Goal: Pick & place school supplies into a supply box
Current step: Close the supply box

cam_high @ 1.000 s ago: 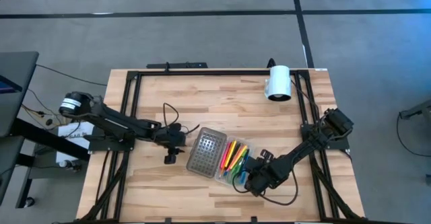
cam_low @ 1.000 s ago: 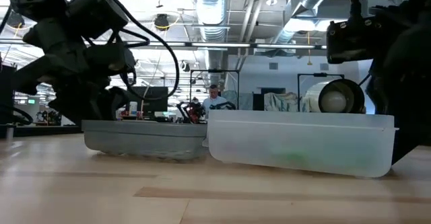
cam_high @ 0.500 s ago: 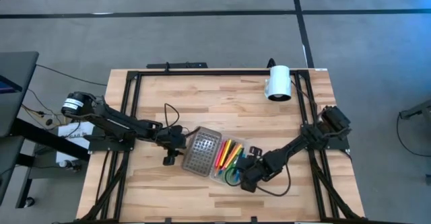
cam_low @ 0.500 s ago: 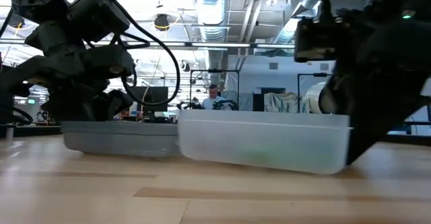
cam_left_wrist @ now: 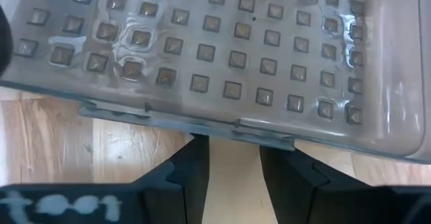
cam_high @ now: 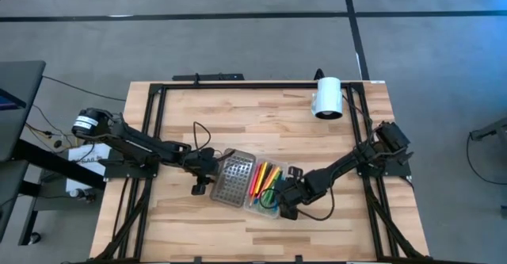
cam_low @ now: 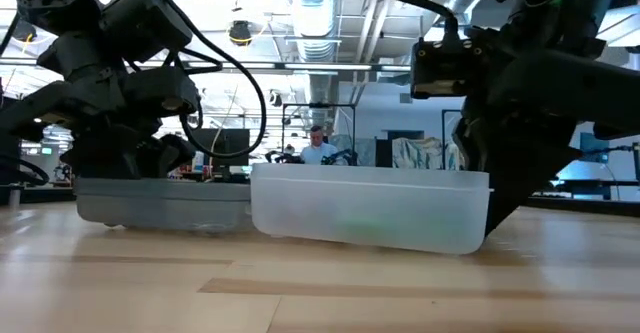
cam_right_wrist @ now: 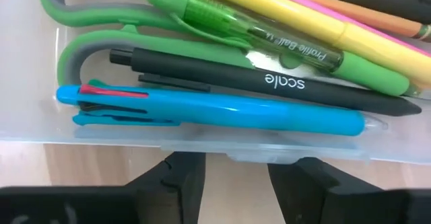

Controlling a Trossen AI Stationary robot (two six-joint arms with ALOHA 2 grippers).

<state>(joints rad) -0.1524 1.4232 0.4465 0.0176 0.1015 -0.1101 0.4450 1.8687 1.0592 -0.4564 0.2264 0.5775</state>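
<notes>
The supply box lies open and flat on the table. Its dotted grey lid (cam_high: 228,178) is folded out toward the left, and its clear tray (cam_high: 265,188) is to the right. In the tray lie green-handled scissors (cam_right_wrist: 87,22), a blue pen (cam_right_wrist: 215,109), a black marker (cam_right_wrist: 269,83), and green, yellow, pink and orange pens. My right gripper (cam_right_wrist: 236,177) stands open at the tray's outer long wall. My left gripper (cam_left_wrist: 232,170) stands open at the lid's free edge (cam_left_wrist: 202,126). My right gripper has its open fingertips (cam_right_wrist: 180,167) against the outside of the tray's long wall (cam_right_wrist: 222,146), the wall away from the lid. The fingers slant down from the table's right. The tray stays flat on the table. My left gripper: I cannot tell whether its fingertips touch the lid's edge.
A white cylinder (cam_high: 327,97) lies at the table's far right. A black cable (cam_high: 200,131) loops beside my left arm. Black frame rails (cam_high: 154,113) run along the table's sides. In the low view a person (cam_low: 318,149) shows in the room beyond.
My right gripper has gone toward the table's left and rolled about its own line. The open box has slid left along the table ahead of it and turned a little. Its lid now lies right at my left gripper, which kept still.
</notes>
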